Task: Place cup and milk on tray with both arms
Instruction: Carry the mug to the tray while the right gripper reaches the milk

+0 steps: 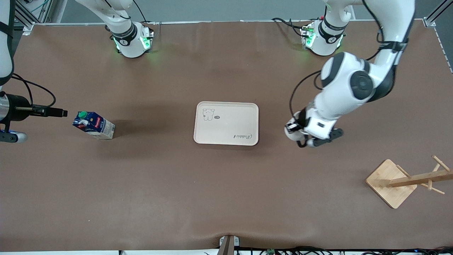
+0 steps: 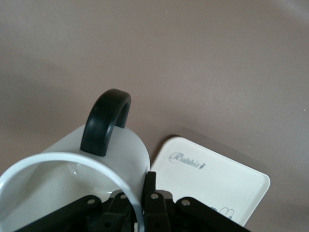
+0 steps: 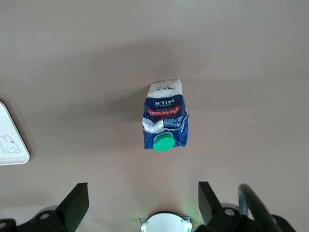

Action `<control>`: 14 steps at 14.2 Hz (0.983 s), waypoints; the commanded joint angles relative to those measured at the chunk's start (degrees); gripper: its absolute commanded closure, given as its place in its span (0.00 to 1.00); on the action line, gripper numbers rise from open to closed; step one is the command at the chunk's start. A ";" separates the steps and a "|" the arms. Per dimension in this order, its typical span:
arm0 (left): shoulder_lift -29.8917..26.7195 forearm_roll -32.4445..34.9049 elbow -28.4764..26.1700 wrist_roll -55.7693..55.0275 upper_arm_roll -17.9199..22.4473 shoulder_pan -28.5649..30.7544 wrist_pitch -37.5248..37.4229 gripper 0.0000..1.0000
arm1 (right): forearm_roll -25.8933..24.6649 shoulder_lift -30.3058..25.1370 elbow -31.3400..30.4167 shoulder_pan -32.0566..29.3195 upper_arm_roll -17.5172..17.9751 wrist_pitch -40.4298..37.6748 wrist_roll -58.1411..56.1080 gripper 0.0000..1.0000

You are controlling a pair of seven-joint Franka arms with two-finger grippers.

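The cream tray (image 1: 226, 124) lies flat in the middle of the table; much of it also shows in the left wrist view (image 2: 212, 181). The dark-blue milk carton (image 1: 93, 124) with a green cap stands on the table toward the right arm's end. My left gripper (image 2: 137, 193) is shut on the white cup's (image 2: 96, 169) rim, black handle up, just beside the tray's edge. In the front view my left gripper (image 1: 300, 136) partly hides the cup. My right gripper (image 3: 141, 195) is wide open and empty, above the table with the milk (image 3: 165, 121) ahead of its fingers.
A wooden mug rack (image 1: 407, 180) on a square base stands near the front camera at the left arm's end. The two arm bases (image 1: 132, 40) (image 1: 322, 39) sit along the table's farthest edge.
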 commanded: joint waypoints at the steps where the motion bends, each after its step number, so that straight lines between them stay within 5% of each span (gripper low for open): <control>1: 4.47 4.51 3.76 -8.87 0.12 -4.41 -0.50 1.00 | 0.57 1.64 1.05 -2.20 0.41 -0.67 0.10 0.00; 8: 15.45 12.15 6.56 -27.94 0.56 -13.73 -0.23 1.00 | 0.04 2.70 0.01 -1.06 0.50 0.82 4.49 0.00; 14: 22.59 18.49 12.54 -42.99 0.91 -19.36 -0.23 1.00 | -0.14 -0.53 -15.86 -1.50 0.41 13.64 3.79 0.00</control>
